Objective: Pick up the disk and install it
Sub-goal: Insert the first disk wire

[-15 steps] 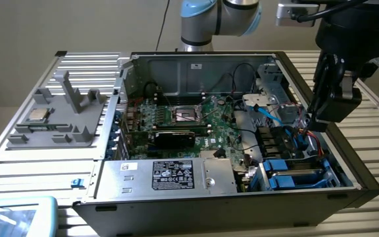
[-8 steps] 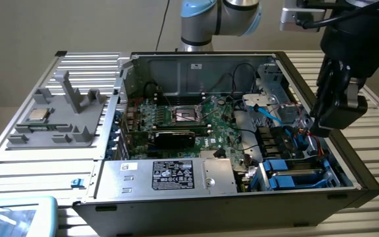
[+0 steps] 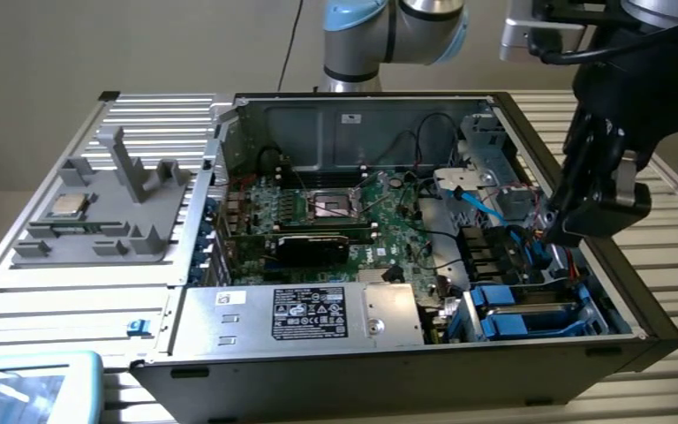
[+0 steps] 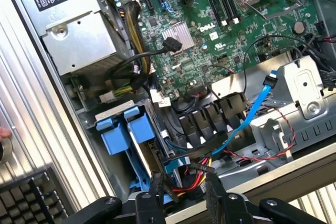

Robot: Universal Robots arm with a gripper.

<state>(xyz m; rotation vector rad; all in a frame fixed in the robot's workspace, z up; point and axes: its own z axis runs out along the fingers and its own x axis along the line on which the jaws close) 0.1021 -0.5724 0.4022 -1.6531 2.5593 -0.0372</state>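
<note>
The disk (image 3: pixel 525 311), grey and framed by its bright blue carrier, sits low in the drive bay at the near corner of the open computer case, on the exterior view's right. In the wrist view the disk (image 4: pixel 119 134) shows its two blue carrier tabs, with a sliver of silver beside them. My gripper (image 3: pixel 565 231) hangs over the case's right side, just beyond and above the disk. In the wrist view my gripper (image 4: pixel 186 195) is open; its black fingers (image 4: pixel 156 191) stand apart over a bundle of red, yellow and black wires, holding nothing.
The case (image 3: pixel 621 353) holds a green motherboard (image 3: pixel 339 221), a silver power supply (image 3: pixel 304 314) and a loose blue cable (image 4: pixel 252 111) near the bay. A grey fixture (image 3: pixel 116 221) with a small silver chip (image 3: pixel 71 205) stands outside on the slatted table. A keyboard (image 4: pixel 26 198) lies nearby.
</note>
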